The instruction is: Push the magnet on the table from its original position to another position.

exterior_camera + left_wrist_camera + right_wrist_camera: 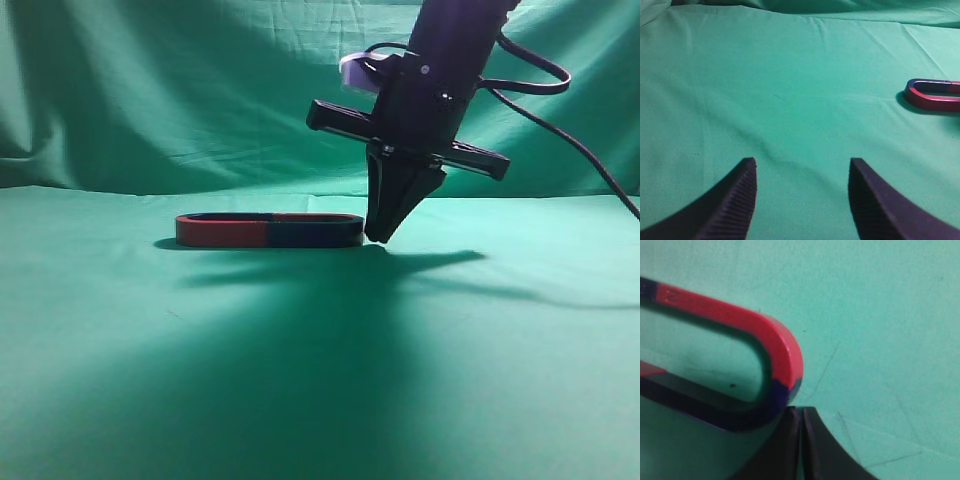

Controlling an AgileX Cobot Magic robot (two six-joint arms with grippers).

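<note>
The magnet (pixel 270 230) lies flat on the table (pixel 300 380); from the side it shows red on the left and dark navy on the right. My right gripper (pixel 378 238) is shut and points down, its tips at the magnet's right end. In the right wrist view the shut tips (pixel 801 410) touch the curved bend of the magnet (pixel 782 352) where red meets navy. My left gripper (pixel 802 162) is open and empty, low over bare cloth, with the magnet (pixel 935 95) far off to its right. The left gripper is out of the exterior view.
Green cloth covers the table and hangs as a backdrop (pixel 150 90) behind it. A black cable (pixel 560 130) trails from the right arm to the right edge. The arm's shadow falls across the cloth in front of the magnet.
</note>
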